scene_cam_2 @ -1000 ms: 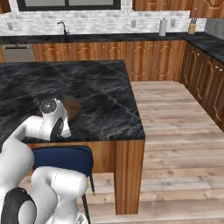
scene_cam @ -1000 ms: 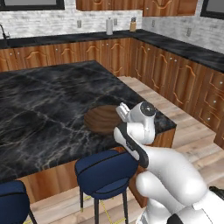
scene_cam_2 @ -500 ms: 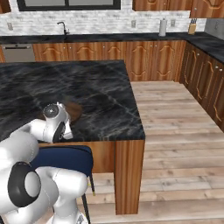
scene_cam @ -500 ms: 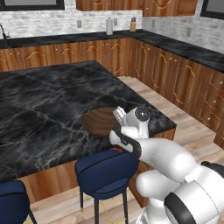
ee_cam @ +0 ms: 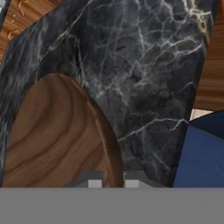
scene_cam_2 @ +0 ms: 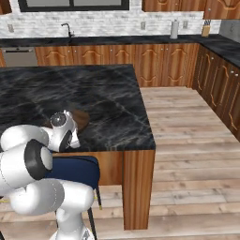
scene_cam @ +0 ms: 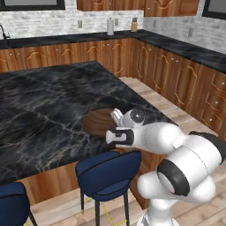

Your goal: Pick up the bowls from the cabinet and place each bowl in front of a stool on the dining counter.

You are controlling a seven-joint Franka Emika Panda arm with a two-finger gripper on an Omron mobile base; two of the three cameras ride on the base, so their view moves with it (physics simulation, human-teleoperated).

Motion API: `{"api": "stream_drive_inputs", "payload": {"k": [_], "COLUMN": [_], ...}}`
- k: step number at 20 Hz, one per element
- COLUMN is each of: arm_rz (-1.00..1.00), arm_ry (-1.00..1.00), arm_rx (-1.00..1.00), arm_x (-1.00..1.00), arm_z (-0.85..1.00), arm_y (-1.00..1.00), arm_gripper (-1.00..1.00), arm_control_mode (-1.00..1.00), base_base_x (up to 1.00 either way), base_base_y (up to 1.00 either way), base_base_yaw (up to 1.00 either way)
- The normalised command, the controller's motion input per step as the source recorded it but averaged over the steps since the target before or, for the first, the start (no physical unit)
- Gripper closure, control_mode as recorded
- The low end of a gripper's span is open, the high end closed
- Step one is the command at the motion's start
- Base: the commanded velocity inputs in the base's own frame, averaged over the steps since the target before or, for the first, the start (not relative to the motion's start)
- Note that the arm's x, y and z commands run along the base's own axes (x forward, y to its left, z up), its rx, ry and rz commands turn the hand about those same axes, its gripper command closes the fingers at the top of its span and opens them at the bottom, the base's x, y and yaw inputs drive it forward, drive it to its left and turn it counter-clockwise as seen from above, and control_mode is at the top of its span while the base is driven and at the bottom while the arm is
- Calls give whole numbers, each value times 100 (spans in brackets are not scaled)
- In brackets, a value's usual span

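The dark brown wood-grain bowl (scene_cam: 97, 122) (scene_cam_2: 80, 119) (ee_cam: 57, 140) lies low over the dining counter (scene_cam: 44, 110) (scene_cam_2: 108, 98) (ee_cam: 144, 65), close to its front edge and right behind a navy stool (scene_cam: 108, 170) (scene_cam_2: 75, 168) (ee_cam: 203, 153). My gripper (scene_cam: 113, 118) (ee_cam: 113, 178) is shut on the bowl's near rim, and the hand view has that rim running between the two fingertips. Whether the bowl rests on the marble or hangs just above it, I cannot tell.
A second navy stool (scene_cam: 11, 203) stands further left along the counter's front. Black-topped wall counters with arched-door base cabinets (scene_cam: 176, 75) run along the back and right, carrying a canister (scene_cam: 110, 26) and a knife block (scene_cam: 134, 24). Wood floor (scene_cam_2: 187, 140) lies to the right.
The hand has crept a little left and down with the bowl still in its grip, and the elbow has risen higher beside the counter edge.
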Motion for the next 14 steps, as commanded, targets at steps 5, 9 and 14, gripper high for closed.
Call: {"api": "stream_drive_inputs", "payload": {"k": [5,9,14], "arm_rz": [-2,-2,-2], "arm_ry": [0,0,0], "arm_rx": [0,0,0], "arm_x": [44,52,50], "arm_z": [-18,-16,-23], "arm_y": [8,12,19], "arm_gripper": [100,100,100], "arm_control_mode": [-100,-100,-100], "base_base_x": [0,0,0], "base_base_y": [0,0,0], "base_base_yaw": [0,0,0]}}
